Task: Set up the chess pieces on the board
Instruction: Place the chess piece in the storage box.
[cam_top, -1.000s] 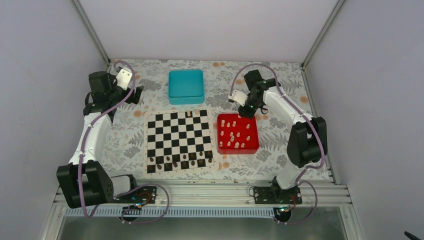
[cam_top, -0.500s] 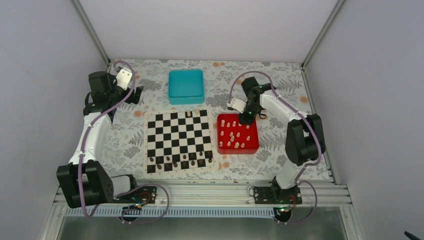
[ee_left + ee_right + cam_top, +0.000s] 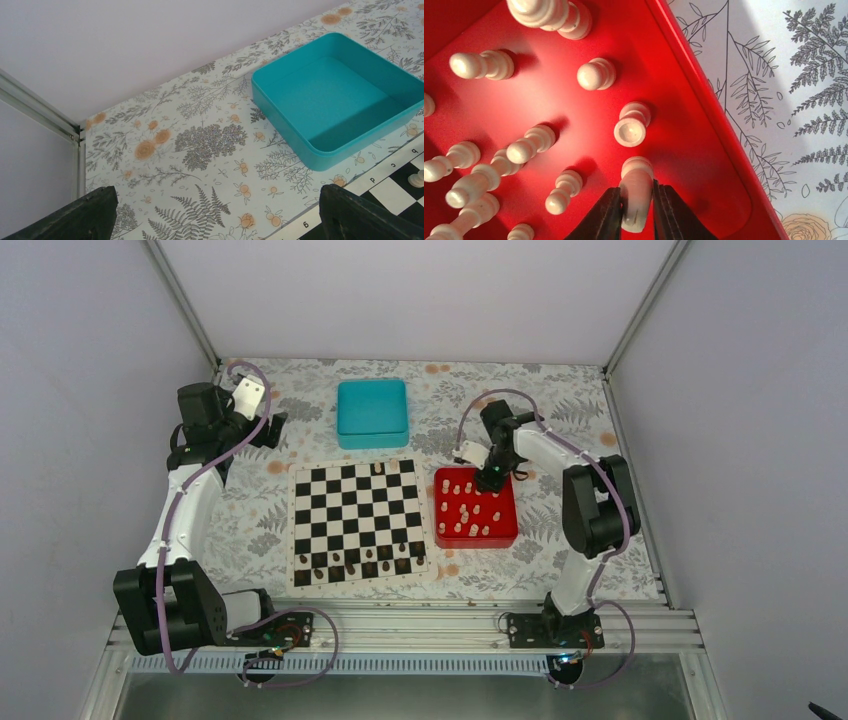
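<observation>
Red tray just right of the board; loose cream chess pieces scattered inside it. Right pincer is down at the tray's far right corner, jaws pinching one cream piece, close neighbours just beyond it. Left pincer is spread wide and holds nothing, over the tabletop left of the teal box. On the board: dark pieces along the near rows, two pale pieces on the far row.

Step in hand, by my reading: set-down into the tray. The next move calls for letting go of the piece, then a straight lift clear of neighbours and tray wall.
</observation>
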Controlling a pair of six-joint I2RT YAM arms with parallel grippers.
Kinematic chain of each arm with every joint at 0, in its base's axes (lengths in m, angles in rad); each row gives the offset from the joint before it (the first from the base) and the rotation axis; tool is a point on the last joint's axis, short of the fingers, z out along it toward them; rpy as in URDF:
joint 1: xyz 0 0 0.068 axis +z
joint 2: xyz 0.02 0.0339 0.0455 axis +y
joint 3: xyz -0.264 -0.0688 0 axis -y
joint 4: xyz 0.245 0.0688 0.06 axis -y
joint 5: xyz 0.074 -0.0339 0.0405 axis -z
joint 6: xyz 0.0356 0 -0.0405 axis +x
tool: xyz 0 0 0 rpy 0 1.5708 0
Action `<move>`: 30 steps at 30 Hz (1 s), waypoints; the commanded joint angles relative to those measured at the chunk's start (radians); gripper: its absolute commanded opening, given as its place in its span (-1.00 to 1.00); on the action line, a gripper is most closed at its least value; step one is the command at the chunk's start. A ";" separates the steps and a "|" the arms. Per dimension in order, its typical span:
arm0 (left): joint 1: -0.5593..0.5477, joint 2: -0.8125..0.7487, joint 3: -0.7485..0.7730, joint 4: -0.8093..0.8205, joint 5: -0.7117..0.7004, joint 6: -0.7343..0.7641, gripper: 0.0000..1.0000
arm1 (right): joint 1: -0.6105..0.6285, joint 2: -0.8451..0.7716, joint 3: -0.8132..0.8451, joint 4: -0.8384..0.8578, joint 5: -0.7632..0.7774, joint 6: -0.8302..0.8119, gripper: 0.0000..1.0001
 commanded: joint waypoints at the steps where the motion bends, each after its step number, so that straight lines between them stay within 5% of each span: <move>1: 0.004 0.007 -0.007 -0.008 0.019 0.008 1.00 | -0.005 0.011 -0.003 0.036 0.009 -0.004 -0.57; 8: 0.004 0.010 -0.007 -0.006 0.023 0.009 1.00 | -0.028 -0.053 -0.017 0.018 0.054 0.003 -0.25; 30: 0.004 0.014 -0.003 -0.014 0.033 0.012 1.00 | -0.054 0.007 -0.068 0.032 0.134 -0.011 -0.26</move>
